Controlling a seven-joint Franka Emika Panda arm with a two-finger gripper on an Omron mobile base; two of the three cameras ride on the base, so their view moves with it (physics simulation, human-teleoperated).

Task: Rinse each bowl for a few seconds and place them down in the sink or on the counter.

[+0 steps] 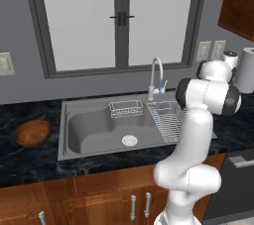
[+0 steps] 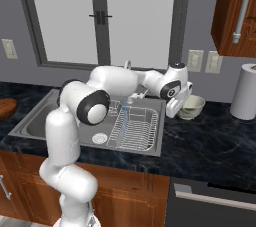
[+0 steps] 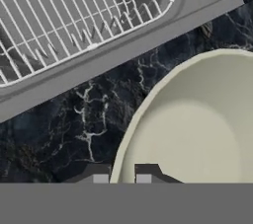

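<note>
We have the gripper [image 3: 122,173] clenched on the near rim of the cream bowl [image 3: 197,139], which sits on the counter [image 3: 74,129] just right of the sink [image 2: 150,143]. The faucet [image 1: 156,73] lies to the left, so we judge the lift should stay right of the basin.

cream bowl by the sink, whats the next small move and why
Probably lift it slightly. In the hand view the pincer looks shut on the cream bowl at its rim, and the bowl sits on the counter beside the sink, water running at the faucet.
</note>
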